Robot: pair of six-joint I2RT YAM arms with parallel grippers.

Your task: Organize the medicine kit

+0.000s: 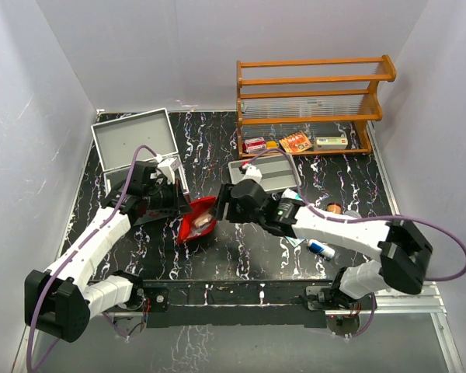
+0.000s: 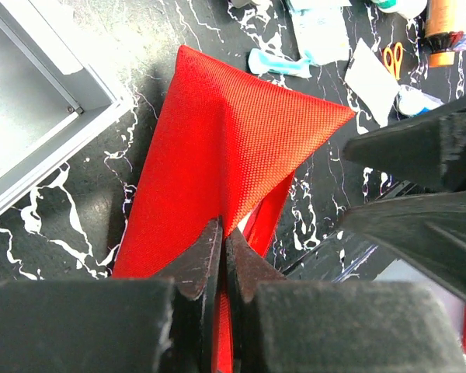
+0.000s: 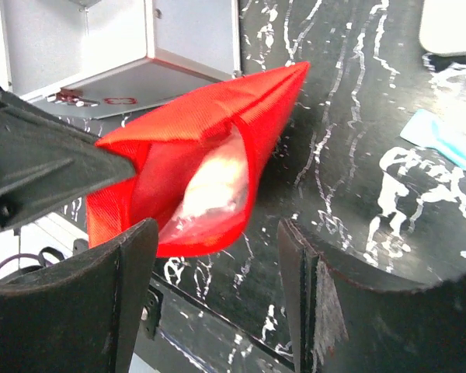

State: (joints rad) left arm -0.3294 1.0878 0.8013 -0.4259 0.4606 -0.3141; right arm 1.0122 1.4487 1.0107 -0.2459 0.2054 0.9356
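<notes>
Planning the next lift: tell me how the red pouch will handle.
Likely floppy: the red pouch is woven fabric, creasing into a ridge where the left gripper pinches it. Its mouth gapes around a clear packet, which might slip out if tipped.

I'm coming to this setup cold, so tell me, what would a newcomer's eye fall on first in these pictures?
The bright red pouch at the centre stands out: the shut left tool pinches its edge, and a pale packet shows in its mouth before the open right tool. Back left lies the open silver medicine kit; back right, a wooden rack.
</notes>
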